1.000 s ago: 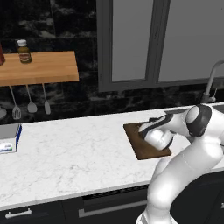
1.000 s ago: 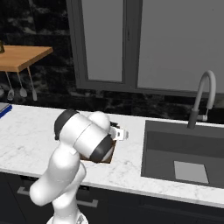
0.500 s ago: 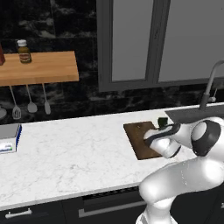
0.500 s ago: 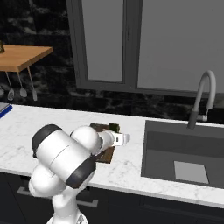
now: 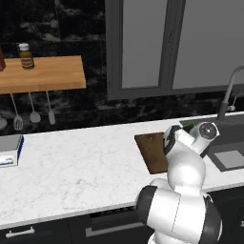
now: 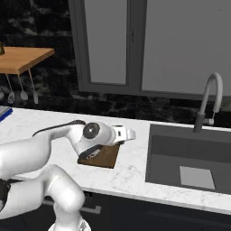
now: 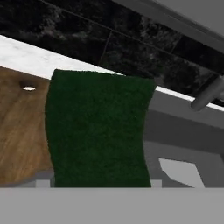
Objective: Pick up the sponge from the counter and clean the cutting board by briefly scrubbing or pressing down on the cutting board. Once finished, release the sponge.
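Observation:
The sponge (image 7: 98, 127) hangs close in front of the hand camera, its dark green top facing it. It covers the right end of the dark brown cutting board (image 7: 22, 127) and part of the sink behind it. My gripper (image 6: 131, 134) hovers at the board's right edge and looks shut on the sponge, though the fingertips are hidden. In the left base view a sliver of green sponge (image 5: 189, 127) peeks out beside the hand. The cutting board (image 5: 152, 151) lies on the white marble counter (image 5: 76, 167), partly hidden behind my arm.
The sink (image 6: 189, 158) with its curved faucet (image 6: 210, 97) lies just right of the board. A blue-and-white box (image 5: 9, 150) sits at the counter's far left. Above it is a wooden wall shelf (image 5: 40, 74) with hanging utensils (image 5: 33, 112).
The arm's elbow has swung down and toward the base. The hand with the sponge has drifted a little right, toward the board's sink-side edge.

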Robot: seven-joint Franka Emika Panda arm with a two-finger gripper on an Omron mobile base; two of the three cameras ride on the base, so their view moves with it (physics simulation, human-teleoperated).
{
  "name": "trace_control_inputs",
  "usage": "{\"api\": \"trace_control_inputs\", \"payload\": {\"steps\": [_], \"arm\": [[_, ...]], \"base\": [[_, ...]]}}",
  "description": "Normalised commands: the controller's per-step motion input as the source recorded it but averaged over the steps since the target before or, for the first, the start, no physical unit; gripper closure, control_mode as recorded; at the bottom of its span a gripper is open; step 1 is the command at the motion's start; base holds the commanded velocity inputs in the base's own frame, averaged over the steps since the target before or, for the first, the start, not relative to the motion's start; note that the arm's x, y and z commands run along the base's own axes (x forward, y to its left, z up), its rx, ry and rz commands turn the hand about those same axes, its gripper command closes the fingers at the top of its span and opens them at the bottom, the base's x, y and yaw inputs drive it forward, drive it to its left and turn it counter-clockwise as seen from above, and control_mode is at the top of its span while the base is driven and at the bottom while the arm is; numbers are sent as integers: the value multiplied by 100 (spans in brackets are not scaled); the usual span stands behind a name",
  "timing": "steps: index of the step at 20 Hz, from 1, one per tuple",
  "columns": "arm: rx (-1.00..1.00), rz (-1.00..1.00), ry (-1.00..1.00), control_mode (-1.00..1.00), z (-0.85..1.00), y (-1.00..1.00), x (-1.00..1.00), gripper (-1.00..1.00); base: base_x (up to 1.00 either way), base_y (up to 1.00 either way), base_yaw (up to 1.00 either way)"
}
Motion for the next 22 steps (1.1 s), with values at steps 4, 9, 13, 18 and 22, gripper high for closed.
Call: {"api": "trace_control_inputs", "payload": {"steps": [4, 9, 13, 18, 22], "arm": [[-12, 19, 66, -100, 13, 58, -78, 100], [-2, 26, 49, -100, -41, 39, -56, 100], [3, 28, 8, -100, -93, 15, -13, 100], [15, 19, -3, -100, -36, 17, 11, 100], [16, 14, 3, -100, 0, 40, 6, 100]], "base": [[0, 0, 0], [0, 0, 0], [0, 0, 0], [0, 0, 0], [0, 0, 0]]}}
